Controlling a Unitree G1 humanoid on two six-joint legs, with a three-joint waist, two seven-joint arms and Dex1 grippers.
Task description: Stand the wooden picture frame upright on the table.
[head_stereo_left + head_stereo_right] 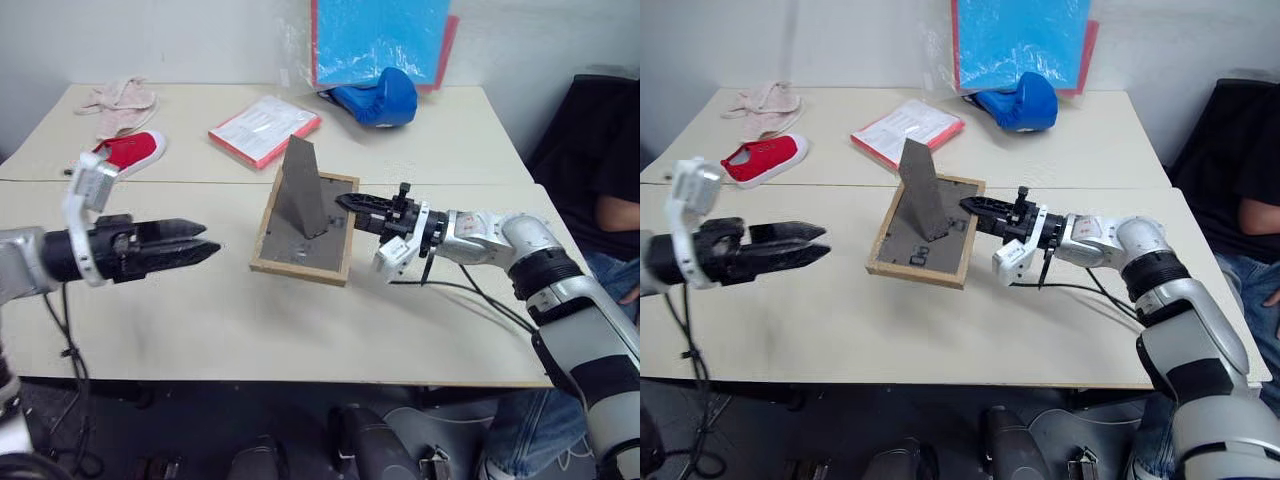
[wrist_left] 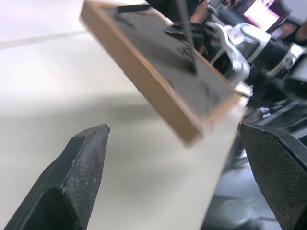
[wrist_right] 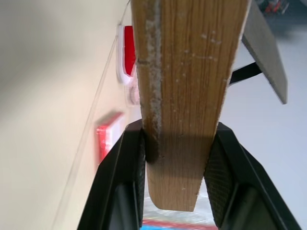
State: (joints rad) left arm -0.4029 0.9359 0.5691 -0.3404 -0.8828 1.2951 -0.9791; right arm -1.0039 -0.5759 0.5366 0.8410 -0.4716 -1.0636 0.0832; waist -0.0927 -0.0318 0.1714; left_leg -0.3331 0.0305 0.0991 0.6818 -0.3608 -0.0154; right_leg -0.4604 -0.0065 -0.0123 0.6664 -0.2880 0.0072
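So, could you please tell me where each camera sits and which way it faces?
Left eye: on the head, looking down over the table; both arms show.
Right eye: beside it, same scene.
Left wrist: along the open left gripper, toward the picture frame.
Right wrist: along the right gripper, its fingers clamping the frame's wooden edge.
Shared: the frame, held above the table, back up, with its stand raised.

no text, label, brand or number can be read anywhere. the red-edged packet [image 1: 264,129] on the far table carries faint print lines, too small to make out, and nothing on the blue glove [image 1: 375,99] can be read either.
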